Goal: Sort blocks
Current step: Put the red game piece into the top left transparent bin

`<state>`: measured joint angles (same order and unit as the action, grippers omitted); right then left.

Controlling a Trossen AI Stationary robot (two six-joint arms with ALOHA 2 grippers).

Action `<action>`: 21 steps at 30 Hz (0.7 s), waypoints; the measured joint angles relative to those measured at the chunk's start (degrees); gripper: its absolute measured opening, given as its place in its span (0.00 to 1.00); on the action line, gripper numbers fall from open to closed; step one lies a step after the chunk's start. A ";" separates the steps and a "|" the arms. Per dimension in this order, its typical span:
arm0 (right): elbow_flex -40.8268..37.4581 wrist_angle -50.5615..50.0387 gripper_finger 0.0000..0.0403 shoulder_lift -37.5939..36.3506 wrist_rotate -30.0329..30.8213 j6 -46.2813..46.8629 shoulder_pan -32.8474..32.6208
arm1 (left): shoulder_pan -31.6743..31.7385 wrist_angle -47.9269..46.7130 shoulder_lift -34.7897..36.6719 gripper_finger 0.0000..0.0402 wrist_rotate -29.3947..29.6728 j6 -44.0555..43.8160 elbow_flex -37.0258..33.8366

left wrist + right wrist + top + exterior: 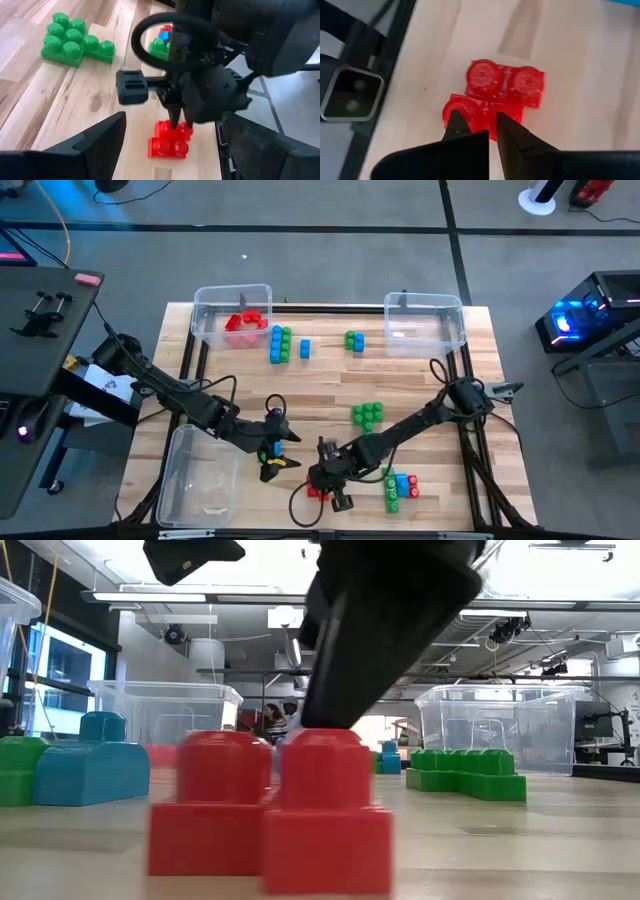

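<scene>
Red blocks [270, 810] under right claw [479, 125], green blocks [465, 773] behind.

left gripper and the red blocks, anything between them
Only bare wood. In the left wrist view the open left gripper faces the red blocks, where the right gripper comes down onto them.

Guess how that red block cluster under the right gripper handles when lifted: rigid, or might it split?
The red block cluster looks like hard moulded plastic, so probably stiff and light. It seems to be two studded pieces joined offset, so the seam may separate if pinched on one piece. Flat-bottomed, unlikely to roll. The right gripper sits at its edge.
</scene>
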<state>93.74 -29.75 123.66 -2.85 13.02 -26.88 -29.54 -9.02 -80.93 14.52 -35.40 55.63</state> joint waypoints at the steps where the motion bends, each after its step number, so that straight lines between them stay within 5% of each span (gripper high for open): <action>1: 0.04 -0.24 0.00 0.02 0.06 -0.02 -0.02 | 0.00 -0.07 0.00 0.78 0.00 0.00 0.00; 15: 0.04 -11.74 0.00 -2.20 8.19 -4.37 4.88 | -0.02 -5.86 4.24 0.78 -3.39 0.04 0.00; 21: -0.05 -14.44 0.00 -3.00 13.38 -5.57 9.17 | -0.02 -14.47 10.04 0.78 1.67 -1.40 -0.01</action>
<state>93.69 -44.20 120.66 10.53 7.44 -17.71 -29.56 -23.48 -70.88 16.19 -36.80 55.62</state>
